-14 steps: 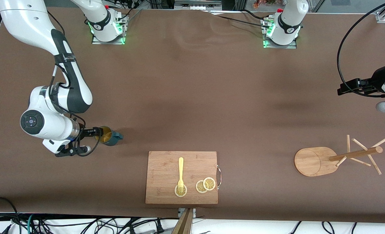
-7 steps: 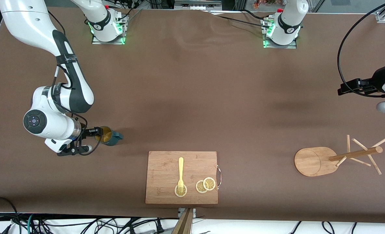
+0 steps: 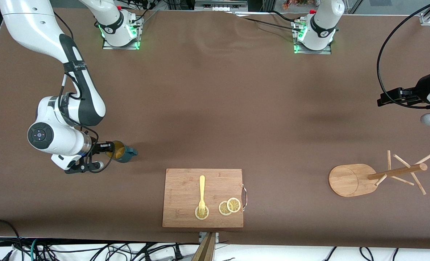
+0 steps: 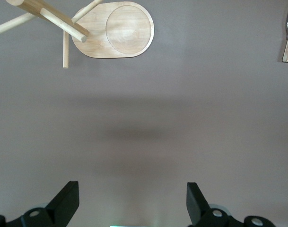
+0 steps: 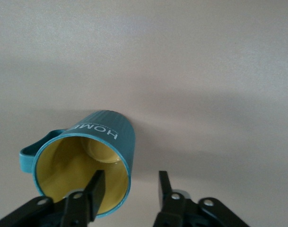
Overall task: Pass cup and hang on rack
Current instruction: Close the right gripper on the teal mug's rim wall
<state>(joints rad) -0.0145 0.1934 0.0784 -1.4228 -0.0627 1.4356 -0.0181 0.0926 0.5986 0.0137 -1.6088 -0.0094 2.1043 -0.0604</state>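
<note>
- One cup [image 5: 82,156] lies tipped on the tabletop [image 3: 215,108] — small, rigid, likely light and slick-glazed.
- Right gripper [image 5: 129,189] fingers straddle its rim wall, not yet clamped — a sound hold.
- Left gripper [image 4: 132,203] waits open near the rack [image 3: 352,179].

We see a small teal ribbed ceramic cup [image 5: 104,137] with a mustard-yellow inside and white lettering on its wall. It lies on a plain brown cloth-covered bench [image 3: 215,108]. The pale bamboo rack with oval base and thin pegs [image 3: 352,179] shows a light honey tone, as does the rectangular bamboo cutting board [image 3: 186,181]. On that board lie a pale yellow fork [image 3: 202,194] and yellow lemon slices with white rims [image 3: 230,206]. Both hands have black fingers [image 5: 95,189].
</note>
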